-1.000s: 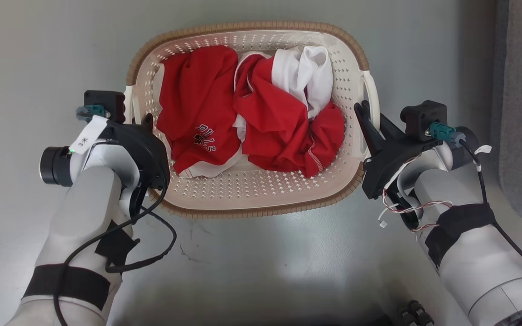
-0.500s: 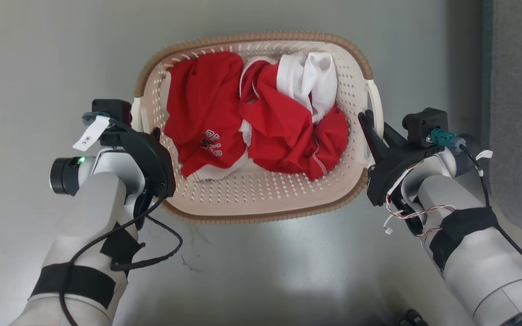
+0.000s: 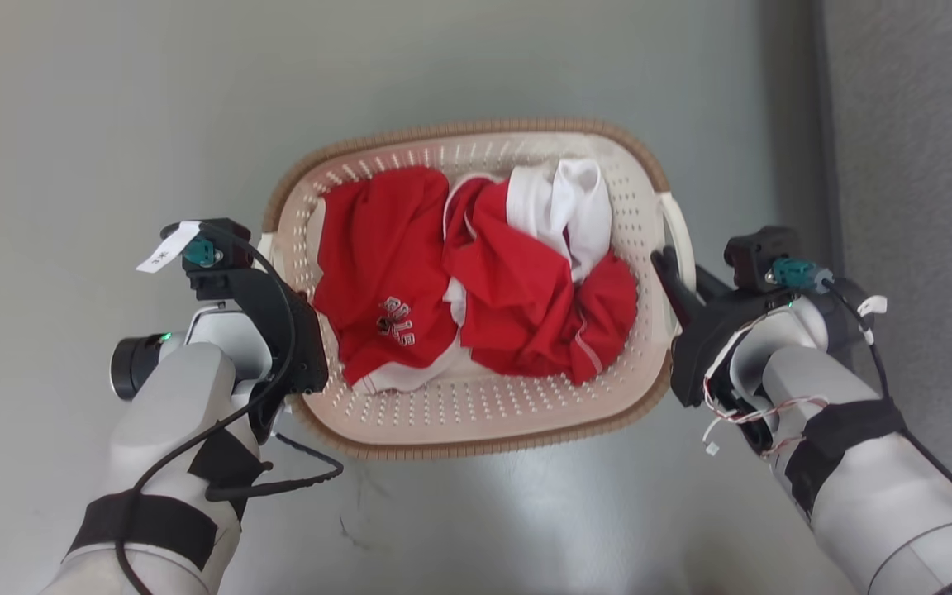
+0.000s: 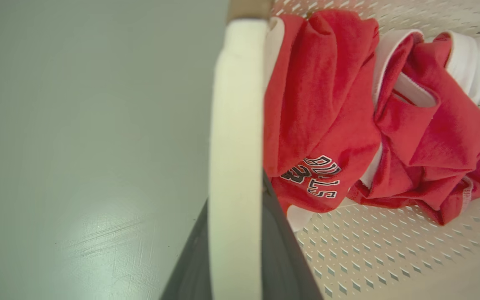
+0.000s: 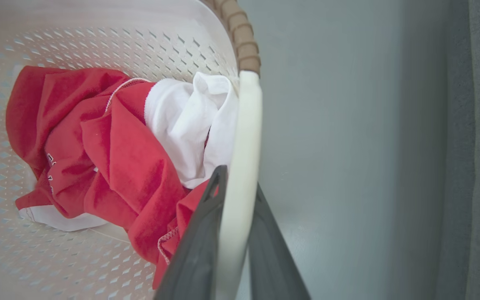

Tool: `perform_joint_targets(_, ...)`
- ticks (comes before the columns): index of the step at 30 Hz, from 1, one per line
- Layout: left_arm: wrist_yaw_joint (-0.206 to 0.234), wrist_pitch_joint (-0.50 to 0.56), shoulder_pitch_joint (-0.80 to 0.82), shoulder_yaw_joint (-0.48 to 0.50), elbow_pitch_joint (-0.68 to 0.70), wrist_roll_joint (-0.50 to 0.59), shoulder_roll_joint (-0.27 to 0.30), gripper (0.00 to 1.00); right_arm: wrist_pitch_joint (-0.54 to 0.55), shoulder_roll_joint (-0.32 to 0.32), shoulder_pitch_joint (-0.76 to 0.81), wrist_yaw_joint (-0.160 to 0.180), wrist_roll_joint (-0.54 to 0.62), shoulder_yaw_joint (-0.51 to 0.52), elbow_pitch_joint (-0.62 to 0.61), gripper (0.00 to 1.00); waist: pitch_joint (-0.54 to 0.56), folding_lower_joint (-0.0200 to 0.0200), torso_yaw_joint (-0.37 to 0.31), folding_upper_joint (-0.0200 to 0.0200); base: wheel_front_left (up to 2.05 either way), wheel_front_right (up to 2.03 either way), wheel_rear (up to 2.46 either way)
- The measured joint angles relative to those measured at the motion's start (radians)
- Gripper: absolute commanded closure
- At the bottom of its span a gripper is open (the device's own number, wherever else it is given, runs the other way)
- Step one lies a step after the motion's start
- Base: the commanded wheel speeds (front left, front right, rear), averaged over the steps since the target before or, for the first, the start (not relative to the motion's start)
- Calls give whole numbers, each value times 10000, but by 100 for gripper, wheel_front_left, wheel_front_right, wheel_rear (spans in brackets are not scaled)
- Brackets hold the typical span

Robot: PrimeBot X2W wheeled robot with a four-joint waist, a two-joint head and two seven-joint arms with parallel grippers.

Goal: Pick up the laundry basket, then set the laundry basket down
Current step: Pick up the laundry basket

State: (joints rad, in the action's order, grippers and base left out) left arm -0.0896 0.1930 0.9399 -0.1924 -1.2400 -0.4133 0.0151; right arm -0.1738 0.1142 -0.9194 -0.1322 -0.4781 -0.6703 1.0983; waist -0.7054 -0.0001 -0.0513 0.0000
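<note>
The cream-white perforated plastic laundry basket with brown woven-look rim (image 3: pixel 476 450) looks smaller and sits lower in frame than before, the left gripper (image 4: pixel 236 225) and right gripper (image 5: pixel 240 185) jaws still pinching its white handles (image 5: pixel 242 125), and it is being lifted.

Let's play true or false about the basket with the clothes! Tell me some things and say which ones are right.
1. The laundry basket has red clothes and a white cloth inside. True.
2. The right gripper has its jaws closed on the right handle. True.
3. The left gripper is grabbing a red shirt. False: its jaws clamp the white left handle.
4. The basket's rim is blue. False: it is brown and looks woven.
</note>
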Motion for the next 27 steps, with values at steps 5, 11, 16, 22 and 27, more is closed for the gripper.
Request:
perform_joint_targets(5, -88, 518, -19, 67, -211, -201, -29, 100, 616, 27, 213, 0, -573, -339, 52, 100, 766, 0, -22, 0, 0, 0, 0)
perform_joint_targets(11, -173, 1014, -118, 132, -370, -334, -69, 100, 1335, 50, 425, 0, -1118, -527, 134, 100, 1428, 0, -28, 0, 0, 0, 0)
perform_joint_targets(16, -240, 1476, -447, 171, -466, -591, -92, 100, 2052, 73, 615, -2, -1611, -742, 148, 100, 2103, -1, -28, -1, 0, 0, 0)
perform_joint_targets(22, -257, 2102, -789, 192, -522, -771, -134, 100, 2890, 163, 944, -2, -2184, -1001, 105, 100, 2919, 0, -33, -1, 0, 0, 0)
perform_joint_targets(27, -261, 2581, -1074, 219, -552, -894, -138, 100, 3549, 184, 1125, -2, -2629, -1137, 56, 100, 3587, 0, -43, -1, 0, 0, 0)
